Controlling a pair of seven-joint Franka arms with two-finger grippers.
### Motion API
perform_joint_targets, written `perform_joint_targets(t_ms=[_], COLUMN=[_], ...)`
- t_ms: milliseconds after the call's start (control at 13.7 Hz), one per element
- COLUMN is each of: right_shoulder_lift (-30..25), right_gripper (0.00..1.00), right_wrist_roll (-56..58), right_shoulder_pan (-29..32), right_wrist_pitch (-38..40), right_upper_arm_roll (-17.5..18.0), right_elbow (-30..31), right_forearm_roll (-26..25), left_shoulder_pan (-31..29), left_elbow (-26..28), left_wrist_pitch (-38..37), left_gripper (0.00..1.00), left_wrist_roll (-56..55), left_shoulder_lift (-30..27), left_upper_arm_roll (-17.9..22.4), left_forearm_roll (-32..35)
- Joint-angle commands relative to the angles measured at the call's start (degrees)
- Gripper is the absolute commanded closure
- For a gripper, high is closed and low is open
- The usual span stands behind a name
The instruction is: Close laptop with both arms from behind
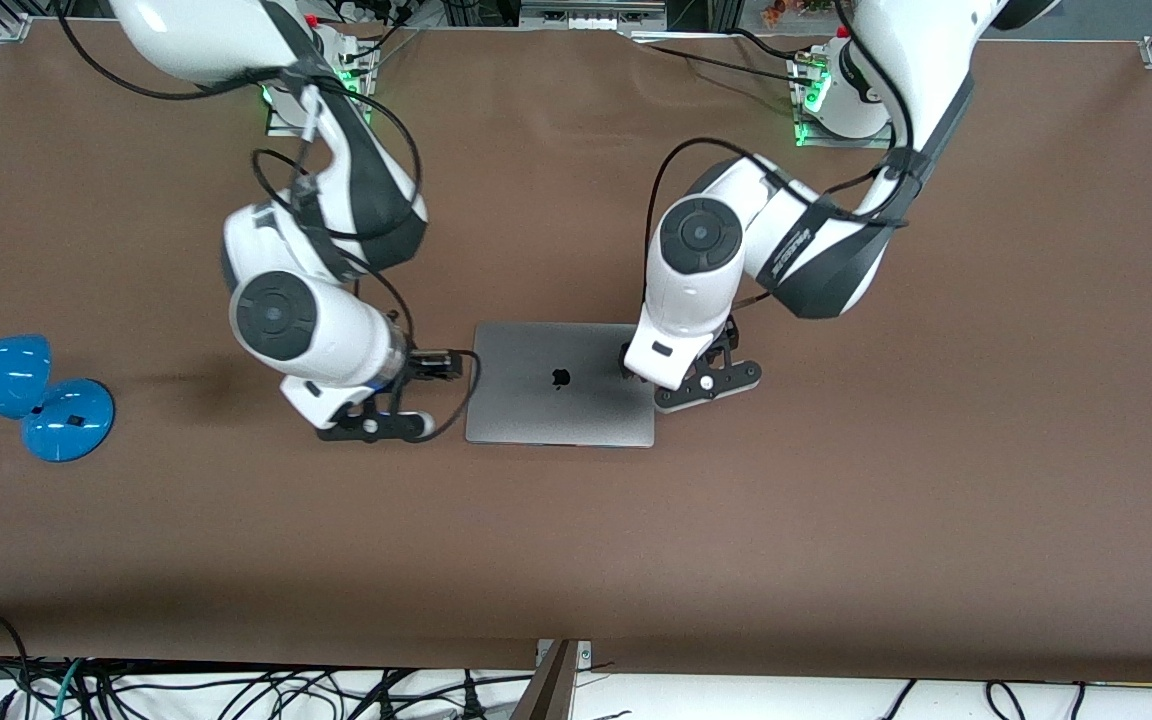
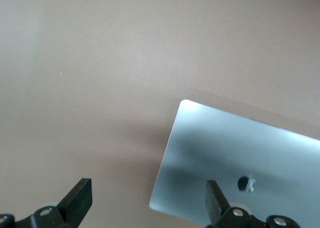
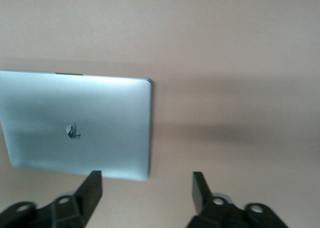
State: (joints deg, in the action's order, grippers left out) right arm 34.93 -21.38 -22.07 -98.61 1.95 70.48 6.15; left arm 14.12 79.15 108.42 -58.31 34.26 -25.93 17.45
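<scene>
The silver-grey laptop [image 1: 561,385] lies shut and flat on the brown table, its lid up with the black apple logo showing. My left gripper [image 1: 708,382] hangs open over the laptop's edge toward the left arm's end. In the left wrist view the lid [image 2: 240,158] shows past one finger, and the left gripper [image 2: 147,190] holds nothing. My right gripper [image 1: 374,427] hangs open over the table beside the laptop's edge toward the right arm's end. In the right wrist view the right gripper [image 3: 146,180] is empty, with the laptop [image 3: 75,123] off to one side.
A blue desk lamp [image 1: 26,395] lies on the table at the right arm's end. Black cables loop from the right arm close to the laptop's edge [image 1: 456,400]. Brown table [image 1: 576,560] spreads nearer the camera.
</scene>
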Motion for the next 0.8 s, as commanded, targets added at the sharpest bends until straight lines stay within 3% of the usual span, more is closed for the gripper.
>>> perform_joint_targets(t_ms=[0, 292, 511, 731], right_shoulder_lift=[-4.33, -9.51, -12.59, -15.14], right_gripper=[0.01, 0.00, 0.00, 0.00], right_wrist_roll=[0.28, 0.90, 1.68, 4.67], right_shoulder_pan=[2.90, 6.42, 8.80, 9.77], right_wrist_pitch=[5.34, 11.06, 13.09, 13.44], right_upper_arm_roll=[0.69, 0.51, 0.69, 0.69], right_elbow=[1.06, 0.97, -0.08, -0.08], right_forearm_roll=[-0.18, -0.62, -2.45, -5.79], left_shoulder_pan=[-0.06, 0.56, 2.84, 2.76], left_elbow=[9.60, 18.39, 24.90, 27.47], left_wrist_pitch=[0.39, 0.30, 0.22, -3.28], left_gripper=[0.00, 0.00, 0.00, 0.00], left_wrist_roll=[6.96, 10.40, 16.71, 23.39], left_shoulder_lift=[-11.03, -21.76, -29.76, -34.69], left_upper_arm_roll=[4.98, 8.25, 13.69, 17.22], left_forearm_roll=[-6.62, -9.97, -13.05, -13.93])
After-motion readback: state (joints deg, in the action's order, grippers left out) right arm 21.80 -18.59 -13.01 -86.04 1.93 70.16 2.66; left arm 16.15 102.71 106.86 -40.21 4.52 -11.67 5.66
